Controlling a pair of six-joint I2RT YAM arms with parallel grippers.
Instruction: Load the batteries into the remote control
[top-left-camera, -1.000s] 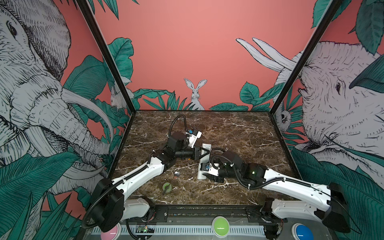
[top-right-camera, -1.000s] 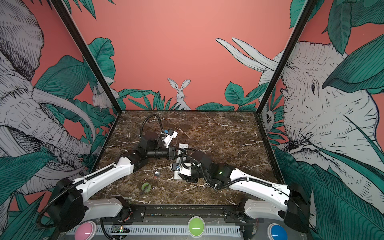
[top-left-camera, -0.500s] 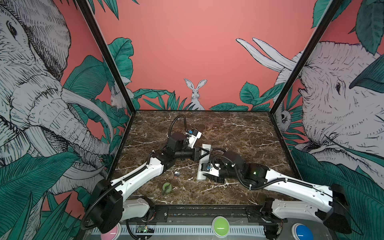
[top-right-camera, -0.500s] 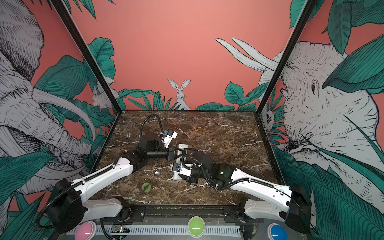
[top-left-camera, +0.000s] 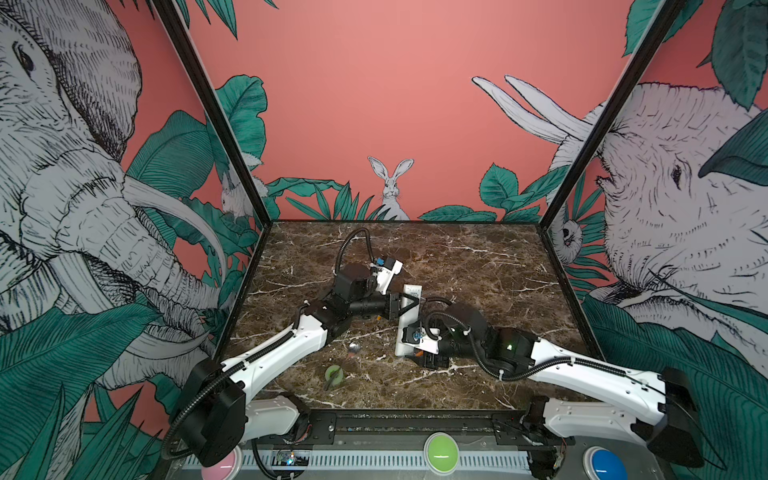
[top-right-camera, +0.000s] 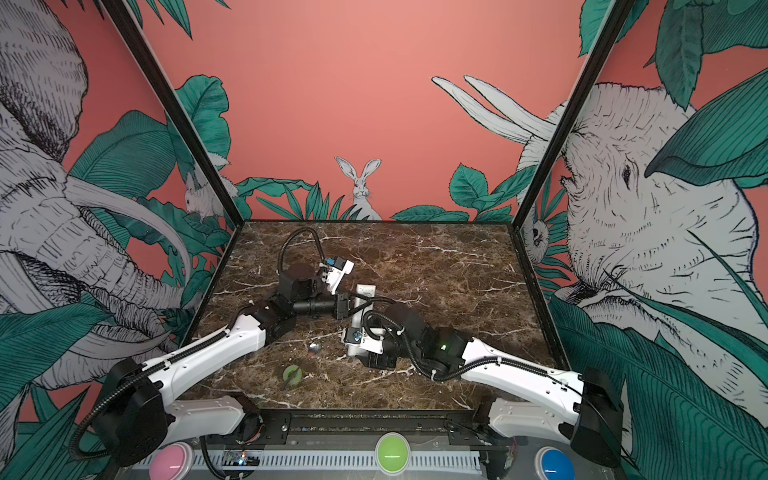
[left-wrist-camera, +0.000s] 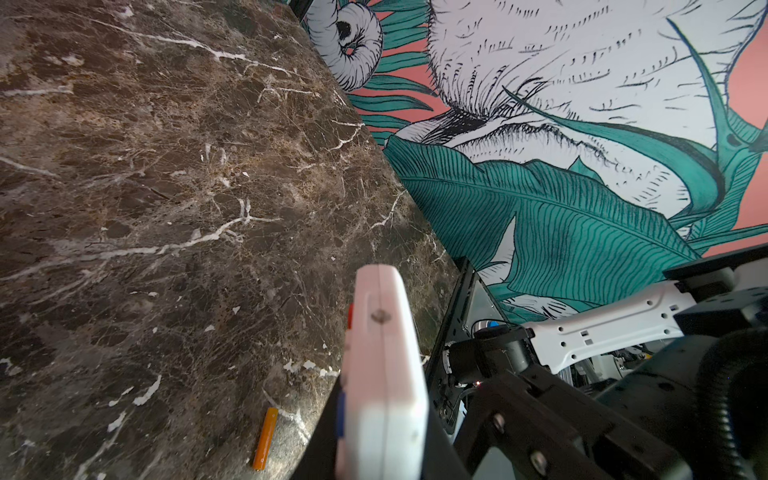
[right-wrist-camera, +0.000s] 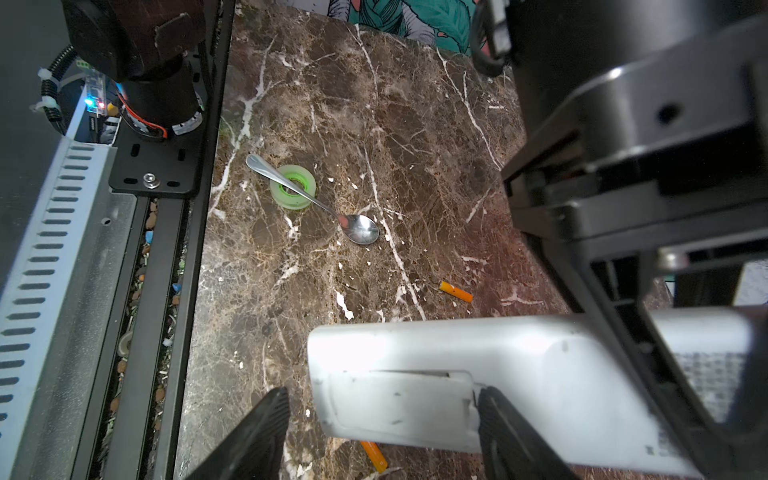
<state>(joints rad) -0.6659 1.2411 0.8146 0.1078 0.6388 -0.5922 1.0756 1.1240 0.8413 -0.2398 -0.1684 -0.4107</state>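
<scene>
White plastic, long and slim, the remote control (right-wrist-camera: 540, 365) sits back-up, clamped in my tightly closed left pincer (top-left-camera: 408, 306). My right pincer (right-wrist-camera: 381, 395) has just spread wide, jaws astride the cover end, holding nothing. Both small orange cylindrical batteries (right-wrist-camera: 456, 291) lie on the brown marble table (right-wrist-camera: 374, 124); I judge loading not yet begun.

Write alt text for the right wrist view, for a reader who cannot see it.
The back of the white remote control fills the foreground, its end seen between the open jaws of the right gripper. On the brown marble table lie two orange batteries, one half hidden by the remote, and a metal spoon resting across a green tape roll.
</scene>
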